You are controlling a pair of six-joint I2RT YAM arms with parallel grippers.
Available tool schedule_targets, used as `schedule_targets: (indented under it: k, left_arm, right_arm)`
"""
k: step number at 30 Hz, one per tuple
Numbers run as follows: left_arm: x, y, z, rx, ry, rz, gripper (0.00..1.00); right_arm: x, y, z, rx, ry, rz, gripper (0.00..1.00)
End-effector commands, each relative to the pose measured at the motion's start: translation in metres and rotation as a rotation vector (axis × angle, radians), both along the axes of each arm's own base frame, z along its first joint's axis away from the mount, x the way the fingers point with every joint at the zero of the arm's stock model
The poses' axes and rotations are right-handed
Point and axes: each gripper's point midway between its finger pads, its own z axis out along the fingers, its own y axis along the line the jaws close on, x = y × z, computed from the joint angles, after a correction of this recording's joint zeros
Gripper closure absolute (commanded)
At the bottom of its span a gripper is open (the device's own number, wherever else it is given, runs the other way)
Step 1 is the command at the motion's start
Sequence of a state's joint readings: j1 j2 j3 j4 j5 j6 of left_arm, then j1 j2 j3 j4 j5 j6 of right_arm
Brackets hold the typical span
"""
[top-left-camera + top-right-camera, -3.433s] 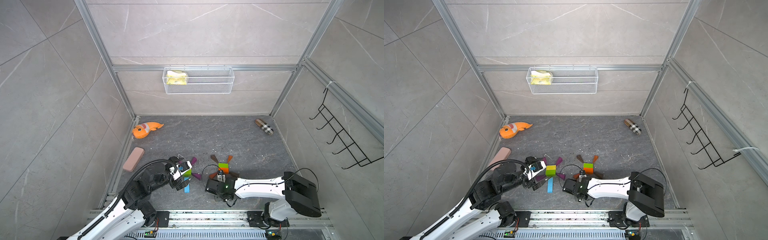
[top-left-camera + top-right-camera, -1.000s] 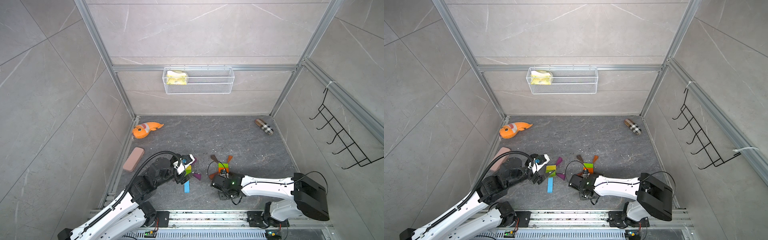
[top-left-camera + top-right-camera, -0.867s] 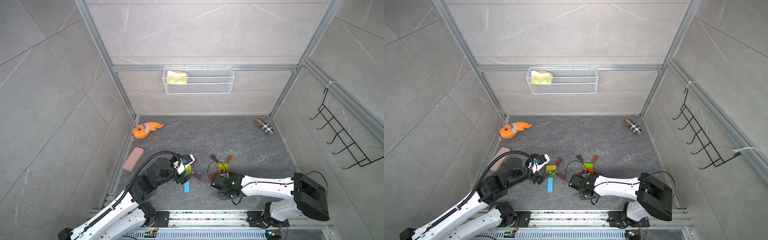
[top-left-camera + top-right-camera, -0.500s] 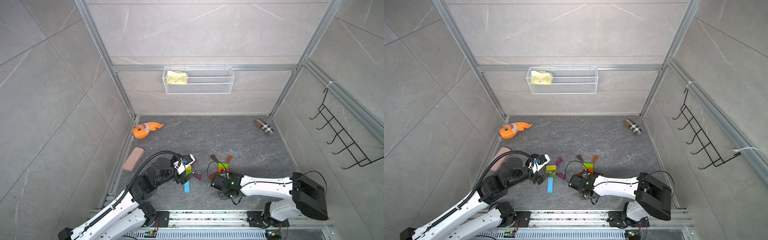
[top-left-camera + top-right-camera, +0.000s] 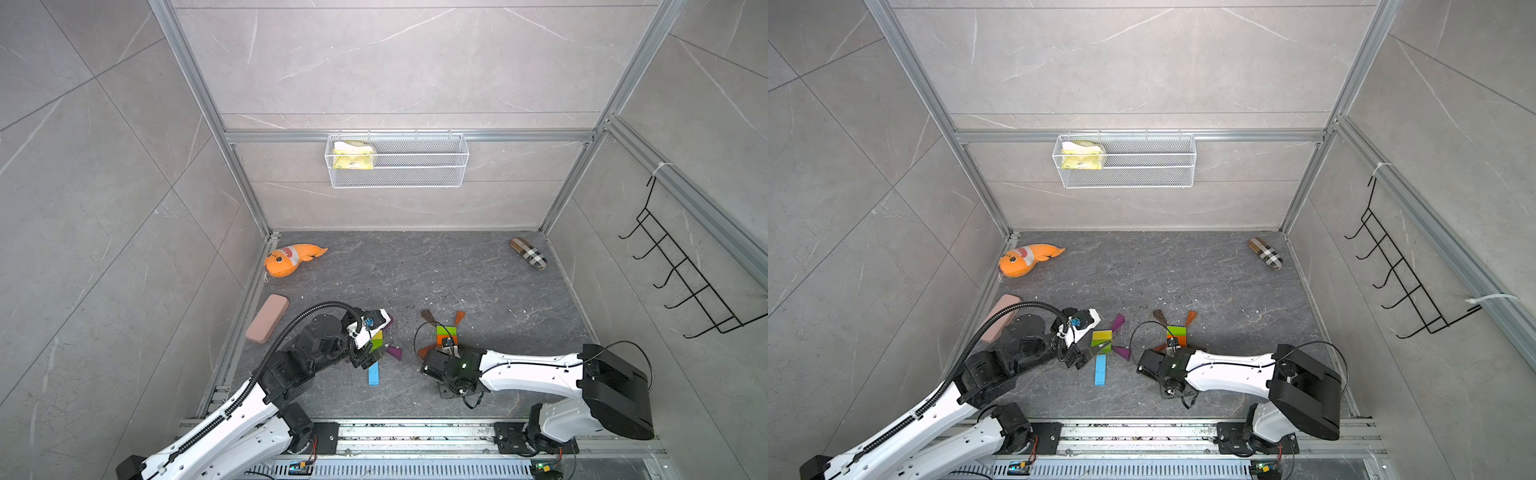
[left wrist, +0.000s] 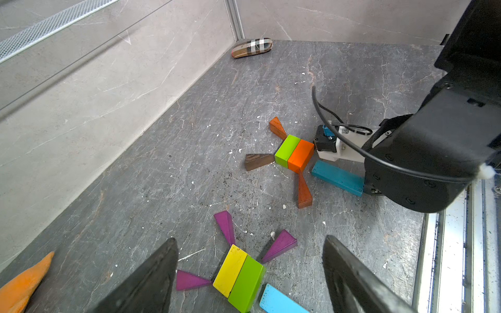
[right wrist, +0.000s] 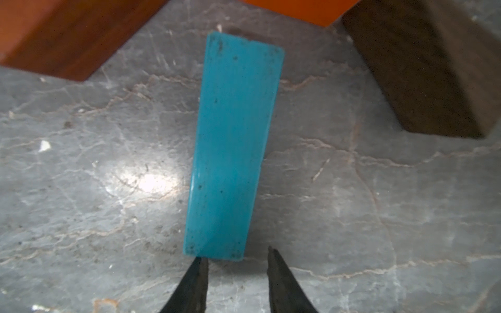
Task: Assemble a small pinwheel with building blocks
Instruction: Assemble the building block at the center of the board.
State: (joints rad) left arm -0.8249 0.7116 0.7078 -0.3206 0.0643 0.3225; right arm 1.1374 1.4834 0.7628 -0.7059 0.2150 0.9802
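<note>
Just ahead of the right jaws, which stand slightly parted and pinch nothing, the teal bar (image 7: 233, 146) lies flat on the surface (image 7: 81, 189). Its near end sits at the tips, one tip touching a corner, and its far end points at the orange brick (image 6: 301, 157); whether they touch cannot be told. That brick sits flush against the lime brick (image 6: 287, 149), and an orange-brown wedge (image 6: 303, 192) and a dark brown wedge (image 6: 259, 161) fan out from the pair's corners. Farther out, the left jaws hang spread wide and empty above a second figure: the yellow brick (image 6: 230, 271) against the green brick (image 6: 246, 284), purple wedges (image 6: 279, 245) at the corners, the pale blue bar (image 6: 279, 302) as its stem. The teal bar looks like painted solid wood: probably light and stiff, with glossy paint that could slide between the tips. It is thin and lies low, so I would take it across its narrow width, on the long side faces, nearer the middle than the end, lest it swing in the grip
</note>
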Motion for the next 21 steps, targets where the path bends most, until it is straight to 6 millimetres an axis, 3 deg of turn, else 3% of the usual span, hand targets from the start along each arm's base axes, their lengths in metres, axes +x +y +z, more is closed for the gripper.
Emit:
schedule_targets:
  k: [1, 16, 21]
  left_arm:
    - [-0.0034, -0.0032, -0.0021, 0.002, -0.002, -0.032, 0.16]
    - [-0.0034, -0.0051, -0.0056, 0.012, 0.010, -0.040, 0.16]
    - [-0.0006, -0.0041, -0.0071, 0.012, 0.005, -0.024, 0.16]
  right_arm:
    - [0.0067, -0.0010, 0.0030, -0.018, -0.021, -0.015, 0.61]
    - [0.0072, -0.0006, 0.0013, -0.014, -0.008, -0.015, 0.61]
    - [0.0048, 0.0006, 0.0099, 0.009, -0.002, -0.007, 0.61]
